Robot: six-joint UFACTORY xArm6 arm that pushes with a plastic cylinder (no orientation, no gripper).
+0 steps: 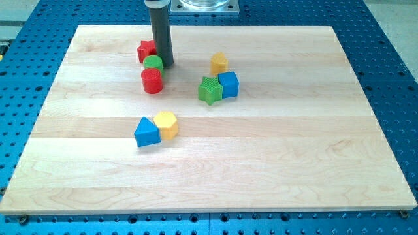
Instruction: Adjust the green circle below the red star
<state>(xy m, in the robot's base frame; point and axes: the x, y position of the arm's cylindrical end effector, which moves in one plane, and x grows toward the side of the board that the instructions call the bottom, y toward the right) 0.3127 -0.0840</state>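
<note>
Our tip (166, 64): bare dark rod holding nothing, touching the green circle's right edge.
Green plastic circle (153, 63): just below the red plastic star (146, 49), above a red cylinder (151, 81).
Writing: we see none legible.

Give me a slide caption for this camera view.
My tip touches the green circle beside the red star, red cylinder just below.

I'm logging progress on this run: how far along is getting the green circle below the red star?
Mostly done: the green circle already sits just below-right of the red star, touching the red cylinder. In hand: my tip is against the circle's right side. Left: a small nudge toward the view's left.
</note>
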